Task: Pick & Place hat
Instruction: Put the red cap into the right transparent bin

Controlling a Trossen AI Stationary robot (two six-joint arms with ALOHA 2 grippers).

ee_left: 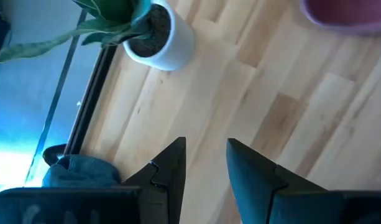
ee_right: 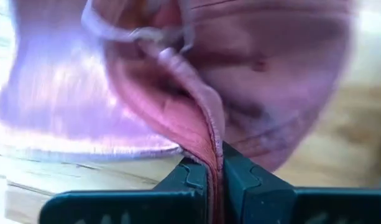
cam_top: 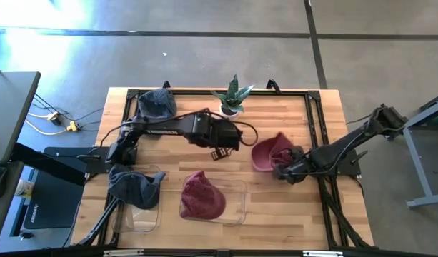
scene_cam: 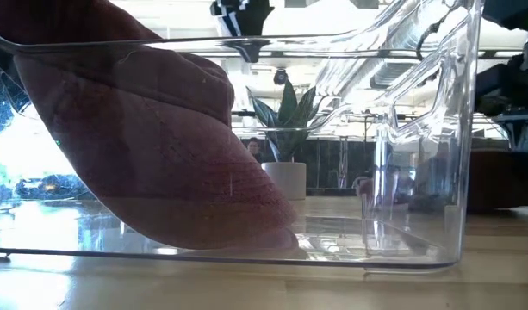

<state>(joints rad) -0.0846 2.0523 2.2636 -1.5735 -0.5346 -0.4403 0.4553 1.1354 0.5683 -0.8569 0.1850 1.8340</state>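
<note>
My right pincer (cam_top: 284,173) sits low over the table (cam_top: 297,214), my arm reaching in from the right edge, bent at the elbow and stretched toward the middle. Its two fingers (ee_right: 189,180) are pressed together on the edge of the pink hat (cam_top: 269,153), a fold of the fabric squeezed between them; the rest of that hat spreads out ahead of the pincer, lying on the wood. My left pincer (cam_top: 220,151) hovers above the table's middle, well to the far side of the pink hat from my right one, my left arm lying across the table from the left edge. Its fingers (ee_left: 168,177) stand a little apart with nothing between them, only bare wood below.

Just beyond my left pincer stands a small potted plant (cam_top: 231,100) in a white pot, close to the table's back rail. Nearer the front edge, between my two arms, lies a clear bin (cam_top: 236,210) with a maroon hat (cam_top: 202,196) inside it. Beside that, toward my left arm's base, a second clear bin (cam_top: 148,218) holds a dark blue hat (cam_top: 133,185). Another dark blue hat (cam_top: 157,104) lies at the back corner, behind my left arm. Nothing sits between my right pincer and the nearer bin
</note>
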